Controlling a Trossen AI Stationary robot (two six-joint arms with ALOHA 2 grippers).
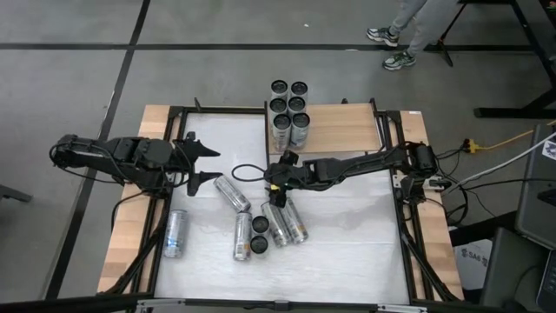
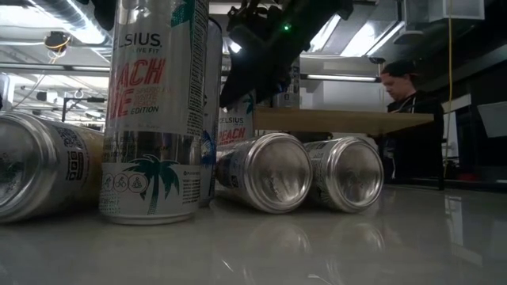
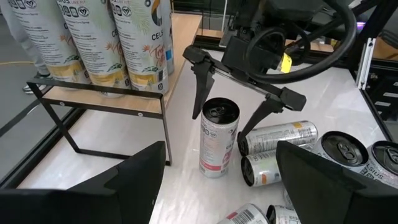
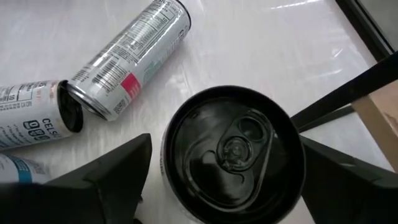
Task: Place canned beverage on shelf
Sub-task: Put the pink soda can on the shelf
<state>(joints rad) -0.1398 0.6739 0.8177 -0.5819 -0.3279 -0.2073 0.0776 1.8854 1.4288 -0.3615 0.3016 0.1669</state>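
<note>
An upright silver can (image 3: pixel 217 140) with a dark top (image 4: pixel 229 149) stands on the white table. My right gripper (image 3: pixel 219 124) is open and points down over it, one finger (image 3: pixel 200 84) on each side of the can's top with a gap showing. It also shows in the high view (image 1: pixel 278 193). My left gripper (image 1: pixel 210 165) is open and empty at the table's left. The pale wood shelf (image 1: pixel 343 129) with black posts stands at the far edge and carries several upright cans (image 1: pixel 288 109).
Several cans (image 1: pixel 231 193) (image 1: pixel 242 235) lie on their sides around the right gripper,, (image 1: pixel 287 223), and one lies at the near left (image 1: pixel 176 233). Two upright cans (image 1: pixel 260 235) stand near the front. A black cable loop (image 1: pixel 248 172) sticks out from the right arm above the table. A person (image 2: pixel 408 103) stands behind the shelf.
</note>
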